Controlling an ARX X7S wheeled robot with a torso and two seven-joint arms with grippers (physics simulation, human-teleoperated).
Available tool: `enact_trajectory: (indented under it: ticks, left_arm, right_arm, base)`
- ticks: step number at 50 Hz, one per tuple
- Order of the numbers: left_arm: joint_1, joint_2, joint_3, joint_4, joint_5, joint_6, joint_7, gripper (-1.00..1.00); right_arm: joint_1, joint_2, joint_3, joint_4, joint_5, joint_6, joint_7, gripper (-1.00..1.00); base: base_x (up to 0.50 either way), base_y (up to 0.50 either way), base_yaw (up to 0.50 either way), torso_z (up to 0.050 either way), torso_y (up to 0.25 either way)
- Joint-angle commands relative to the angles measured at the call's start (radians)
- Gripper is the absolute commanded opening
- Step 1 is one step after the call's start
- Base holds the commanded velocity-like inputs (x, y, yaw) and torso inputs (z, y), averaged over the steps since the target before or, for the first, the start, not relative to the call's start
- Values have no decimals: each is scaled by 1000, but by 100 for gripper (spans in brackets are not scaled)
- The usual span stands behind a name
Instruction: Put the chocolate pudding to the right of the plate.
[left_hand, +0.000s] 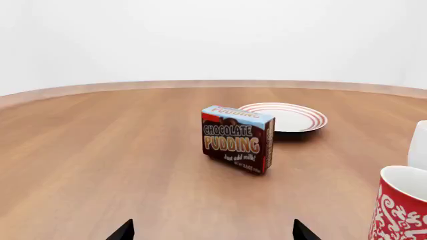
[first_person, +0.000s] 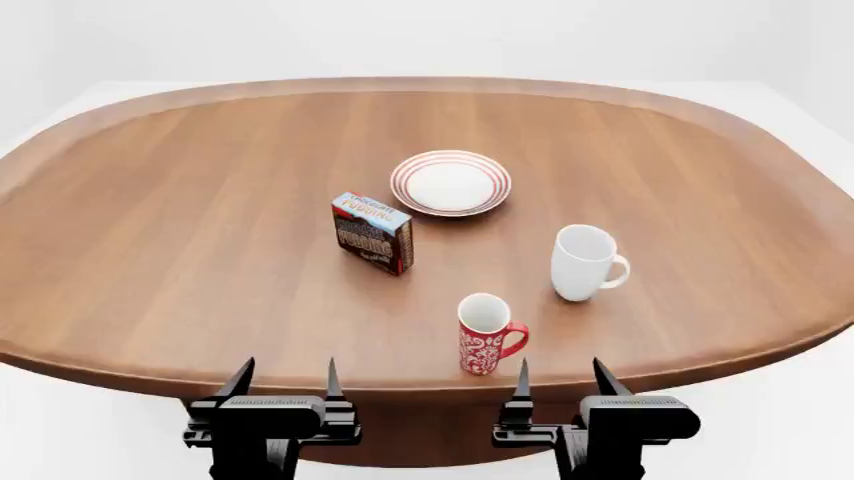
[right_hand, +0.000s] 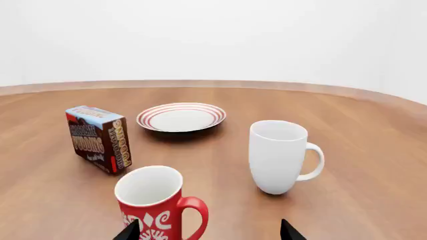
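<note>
Left wrist view: chocolate pudding (left_hand: 238, 139) dead ahead at 12 o'clock, well apart from the left end effector (left_hand: 213, 231), standing upright on one long edge on the tabletop (left_hand: 100, 150), printed face toward the camera, long axis running roughly 10-to-4 across the approach line. Plate (left_hand: 287, 116) just behind it toward 1 o'clock, not touching. Only the two fingertips show, spread wide, nothing between them. Red mug (left_hand: 400, 205) near, at 3 o'clock. Head view: pudding (first_person: 372, 232) sits at about 7-8 o'clock of the plate (first_person: 451, 183), near but clear of the rim, so it's on the wrong side; target spot at the plate's 3 o'clock is bare wood above the white mug (first_person: 583, 262). Left end effector (first_person: 284, 378) and right end effector (first_person: 558, 378) both hang at the near tabletop edge, fingers pointing forward, both wide open and empty. Pudding lies at 1 o'clock from the left one, 11 o'clock from the right; left looks nearer, and the red mug (first_person: 486, 332) sits in the right arm's line. Right wrist view: pudding (right_hand: 99, 137) at 10-11 o'clock, plate (right_hand: 181, 117) at 12, red mug (right_hand: 155, 202) right in front of the right end effector (right_hand: 208, 231), white mug (right_hand: 279, 155) at 1 o'clock. Tips wide apart, empty.
</note>
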Motion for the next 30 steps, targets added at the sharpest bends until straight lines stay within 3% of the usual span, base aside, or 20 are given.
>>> enact_trajectory:
  ticks: [1,18,25,30]
  left_arm:
    - [-3,-17,20,15,-14,-21,-17,100]
    - [5,-57,73,29,-33,-41,-69,100]
    - [7,-69,81,27,-44,-37,-83,100]
    - [-2,-80,82,92,-81,-124,-75,100]
  right_arm:
    - [0,17,-19,0,-2,-6,32,100]
    - [-2,54,-57,-23,8,24,120,100]
    - [-10,66,-73,-35,19,25,127,100]
    - [2,82,-81,-99,24,121,131,100]
  base:
    - [0,0,0,0,0]
    - [0,0,0,0,0]
    - [0,496,0,0,0]
    - [0,0,0,0,0]
